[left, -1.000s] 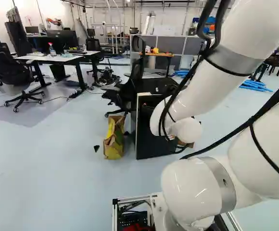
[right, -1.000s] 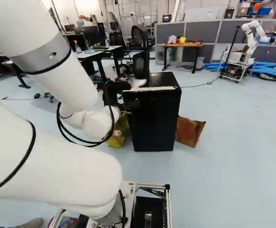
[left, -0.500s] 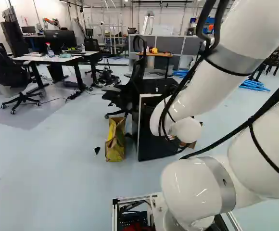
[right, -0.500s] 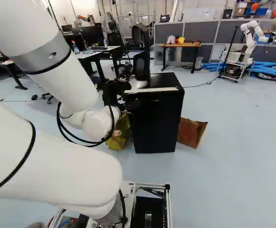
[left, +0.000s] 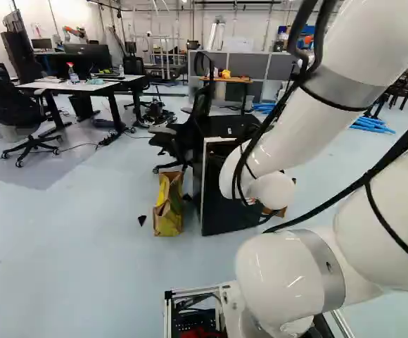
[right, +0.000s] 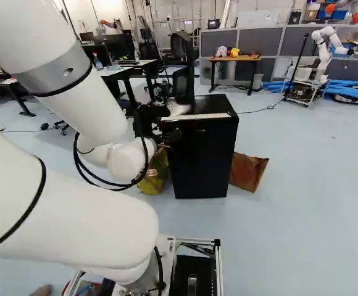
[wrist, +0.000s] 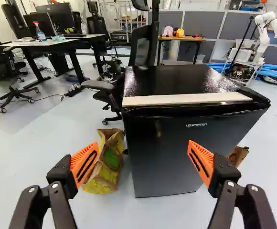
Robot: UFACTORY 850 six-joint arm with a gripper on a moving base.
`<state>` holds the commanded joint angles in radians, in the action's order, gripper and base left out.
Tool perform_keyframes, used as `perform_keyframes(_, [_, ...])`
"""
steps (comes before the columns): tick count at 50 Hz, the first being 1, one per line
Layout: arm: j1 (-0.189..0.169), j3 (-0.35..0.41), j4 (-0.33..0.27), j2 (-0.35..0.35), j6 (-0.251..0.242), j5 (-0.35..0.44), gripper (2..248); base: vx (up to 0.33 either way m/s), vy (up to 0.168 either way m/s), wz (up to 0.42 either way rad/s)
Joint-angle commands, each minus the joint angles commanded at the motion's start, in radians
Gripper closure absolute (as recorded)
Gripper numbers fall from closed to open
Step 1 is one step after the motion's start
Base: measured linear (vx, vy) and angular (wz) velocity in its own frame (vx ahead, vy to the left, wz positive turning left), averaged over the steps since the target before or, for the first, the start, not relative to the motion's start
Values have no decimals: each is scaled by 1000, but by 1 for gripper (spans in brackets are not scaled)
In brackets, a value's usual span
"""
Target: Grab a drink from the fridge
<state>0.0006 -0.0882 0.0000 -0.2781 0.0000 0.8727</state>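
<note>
- Just ahead of the gripper, a small black fridge stands upright on the floor, its door looking shut, with a pale strip along the top front edge.
- The gripper is wide open, its two orange-padded fingers well apart and holding nothing; in the wrist view part of the fridge's front shows between them.
- Beside the fridge, on the left base view's left side of it, a yellow and brown paper bag stands on the floor.
- Near the fridge's opposite side rests a brown paper bag, leaning.
- A black office chair stands close behind the fridge.
- Farther back, at the left of the left base view, a white-topped desk carries monitors and a spray bottle.
- Beyond the fridge, a wooden-topped table stands by grey partitions.
- At the right base view's right, another robot stands near blue tubes.
</note>
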Motion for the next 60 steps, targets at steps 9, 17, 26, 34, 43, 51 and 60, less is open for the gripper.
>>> perform_keyframes(9, [8, -8, 0, 9, 0, 0, 3, 0, 0, 0])
perform_keyframes(17, [23, -20, 10, 23, 0, 0, 3, 0, 0, 0])
perform_keyframes(26, [53, -32, 28, 38, 0, 0, 3, 0, 0, 0])
perform_keyframes(34, [84, -41, 55, 48, 0, 1, 3, 0, 0, 0])
perform_keyframes(43, [120, -58, 104, 67, 0, 5, 3, 0, 0, 0])
perform_keyframes(51, [151, -74, 152, 85, 0, 9, 3, 0, 0, 0])
perform_keyframes(60, [187, -86, 207, 98, 0, 14, 3, 0, 0, 0])
